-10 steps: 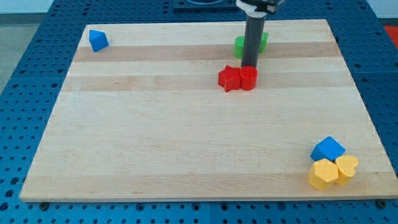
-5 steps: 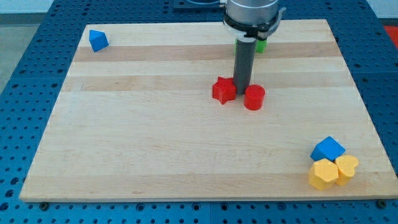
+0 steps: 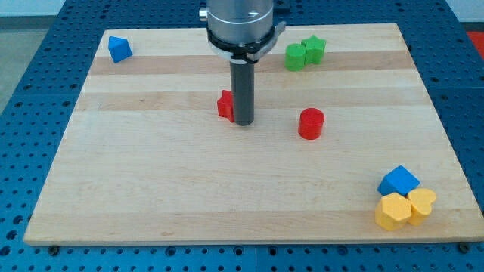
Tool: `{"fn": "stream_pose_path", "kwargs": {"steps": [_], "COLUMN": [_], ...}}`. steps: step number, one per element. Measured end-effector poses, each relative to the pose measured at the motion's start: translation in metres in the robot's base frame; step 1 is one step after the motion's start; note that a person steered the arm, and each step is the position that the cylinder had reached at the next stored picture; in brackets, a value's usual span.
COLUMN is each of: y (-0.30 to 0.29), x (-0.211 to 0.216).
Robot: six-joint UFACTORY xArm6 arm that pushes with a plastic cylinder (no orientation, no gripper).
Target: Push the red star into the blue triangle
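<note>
My tip [image 3: 243, 122] rests on the worktop [image 3: 189, 189], touching the right side of the red star [image 3: 225, 105], which the rod partly hides. There is no hand on this arm, only the rod. The blue triangle [image 3: 119, 49] sits well apart at the view's top left. A red cylinder [image 3: 310, 123] stands to the tip's right. Two green blocks [image 3: 305, 54] lie near the top edge; a blue cube [image 3: 398, 181] and two yellow blocks [image 3: 405, 208] cluster at bottom right.

My tip [image 3: 243, 122] stands just right of the star [image 3: 225, 105], partly hiding it. The triangle [image 3: 118, 49] lies well apart at the desk's [image 3: 151, 189] upper left; a cylinder [image 3: 310, 123] sits to the right.
</note>
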State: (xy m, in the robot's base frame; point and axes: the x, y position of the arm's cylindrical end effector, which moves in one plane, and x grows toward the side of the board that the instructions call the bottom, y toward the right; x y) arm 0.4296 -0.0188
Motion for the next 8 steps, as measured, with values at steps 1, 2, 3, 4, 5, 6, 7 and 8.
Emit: {"fn": "stream_pose_path", "kwargs": {"steps": [1, 2, 3, 4, 5, 6, 7, 8], "y": [-0.001, -0.001, -0.005, -0.020, -0.047, -0.074, -0.098, -0.106], "x": [-0.009, -0.020, -0.035, -0.047, -0.050, -0.050, -0.050, -0.058]}}
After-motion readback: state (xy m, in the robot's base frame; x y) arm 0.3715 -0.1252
